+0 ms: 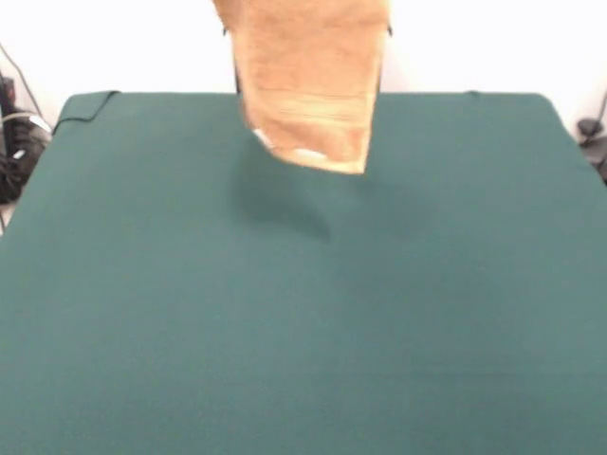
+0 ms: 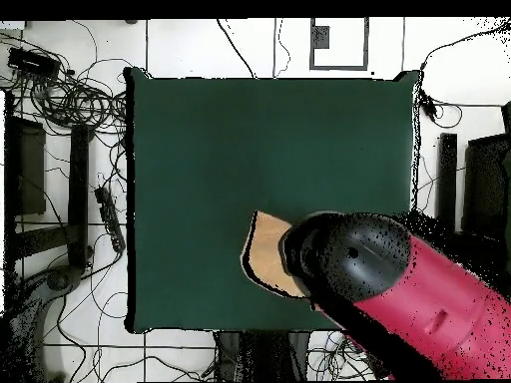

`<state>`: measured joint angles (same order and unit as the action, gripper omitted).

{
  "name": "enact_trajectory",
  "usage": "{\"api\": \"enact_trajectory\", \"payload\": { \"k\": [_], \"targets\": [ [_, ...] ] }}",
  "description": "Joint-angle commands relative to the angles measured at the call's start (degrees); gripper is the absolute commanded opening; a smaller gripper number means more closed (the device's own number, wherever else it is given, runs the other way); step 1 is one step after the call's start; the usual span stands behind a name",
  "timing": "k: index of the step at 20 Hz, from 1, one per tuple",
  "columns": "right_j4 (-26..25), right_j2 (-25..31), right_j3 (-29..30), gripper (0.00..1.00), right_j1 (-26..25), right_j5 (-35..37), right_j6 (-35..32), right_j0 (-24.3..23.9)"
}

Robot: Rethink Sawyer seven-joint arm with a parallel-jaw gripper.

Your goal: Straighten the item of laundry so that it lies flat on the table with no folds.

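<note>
The small orange-tan terry-cloth towel (image 1: 305, 81) hangs in the air, lifted clear of the dark green cloth-covered tabletop (image 1: 303, 313). In the front view it dangles from the top edge at about twelve o'clock, its lower hem with a pale woven band and a small white tag (image 1: 262, 139) swinging free above a faint shadow on the green.

To do this step well, I judge the towel should be carried toward the middle of the tabletop and lowered slowly, so the free hem touches first. The rest can then be dragged flat behind it, rather than dropped in a heap.

From overhead, the red and black arm (image 2: 399, 289) reaches in from about five o'clock and covers most of the towel. Only a tan wedge shows at its nine o'clock side.

The pincer itself is hidden in both views, above the frame in one and under the arm in the other. I cannot tell how wide it stands, though the hanging towel suggests it is being held up from above.
</note>
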<state>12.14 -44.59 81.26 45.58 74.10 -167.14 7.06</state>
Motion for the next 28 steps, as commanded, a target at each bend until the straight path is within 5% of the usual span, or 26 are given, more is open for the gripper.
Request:
{"api": "enact_trajectory", "payload": {
  "k": [1,9,18,25,28],
  "targets": [
    [5.6,0.9,0.3,0.0,-0.3,2.8,-19.1,-1.3],
    [7.6,6.2,7.9,0.0,-0.5,-16.1,-7.4,-9.2],
    [8.5,12.3,11.7,0.0,-0.2,-28.3,-1.5,-13.7],
    [9.0,17.5,17.9,0.0,-1.0,-43.7,-3.8,-15.4],
    [7.5,15.8,16.6,0.0,-3.2,-42.4,-6.4,-14.0]
  ]
}}
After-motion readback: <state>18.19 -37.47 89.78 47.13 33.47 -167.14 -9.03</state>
